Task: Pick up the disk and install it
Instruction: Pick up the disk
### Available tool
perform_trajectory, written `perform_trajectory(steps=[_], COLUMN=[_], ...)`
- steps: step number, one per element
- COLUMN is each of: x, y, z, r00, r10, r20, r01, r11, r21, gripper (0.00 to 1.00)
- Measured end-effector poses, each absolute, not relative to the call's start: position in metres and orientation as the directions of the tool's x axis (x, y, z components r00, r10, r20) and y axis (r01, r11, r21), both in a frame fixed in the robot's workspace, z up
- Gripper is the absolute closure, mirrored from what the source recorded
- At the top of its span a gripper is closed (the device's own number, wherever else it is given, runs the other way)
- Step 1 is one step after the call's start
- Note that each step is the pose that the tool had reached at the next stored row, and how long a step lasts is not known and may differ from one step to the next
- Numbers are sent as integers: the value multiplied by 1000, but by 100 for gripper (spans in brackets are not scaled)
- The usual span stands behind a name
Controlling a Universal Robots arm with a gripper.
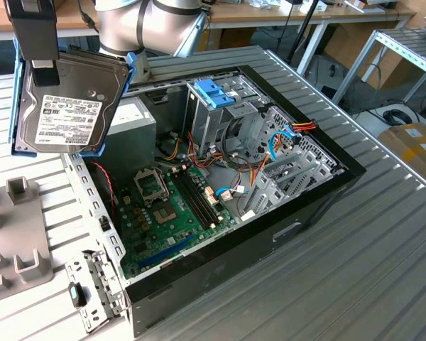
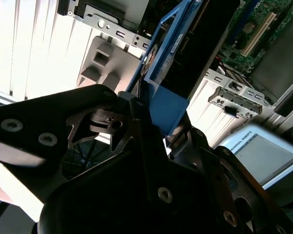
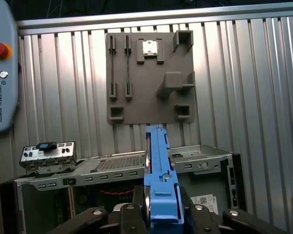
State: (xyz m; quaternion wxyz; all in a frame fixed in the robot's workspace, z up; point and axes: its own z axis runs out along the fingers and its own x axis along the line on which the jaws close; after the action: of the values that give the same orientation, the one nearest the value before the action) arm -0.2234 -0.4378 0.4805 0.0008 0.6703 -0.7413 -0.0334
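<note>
Above the rim of the open case (image 1: 305, 206), at the exterior view's left, we are holding the disk (image 1: 65, 110) in the air, its labelled face tilting toward the camera and its blue frame running round the edges. Our gripper (image 1: 34, 57) is pinching it by its upper end. In the first wrist view the fingers (image 3: 136, 204) are pressing on both flat sides of the disk, which is showing edge-on. It is touching nothing but the gripper. Beneath and beside it, the case is lying open on the bench (image 1: 383, 277), with the motherboard (image 1: 170, 206) exposed and the cage (image 1: 220, 121) standing farther off under its blue latch (image 1: 213, 92). A grey plate (image 1: 14, 241) is resting on the bench just outside the case. We are judging the pick-up done, since the disk is hanging clear of every surface. The install is not yet done: the disk is well apart from the cage and is sitting in no bay.
</note>
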Motion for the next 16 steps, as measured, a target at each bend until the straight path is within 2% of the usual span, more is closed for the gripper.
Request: perform_trajectory(steps=[16], x=[-219], y=[-438], z=[476], r00=[-101], r10=[-994], r20=[-41], r01=[-994], r11=[99], r21=[50], gripper=[63])
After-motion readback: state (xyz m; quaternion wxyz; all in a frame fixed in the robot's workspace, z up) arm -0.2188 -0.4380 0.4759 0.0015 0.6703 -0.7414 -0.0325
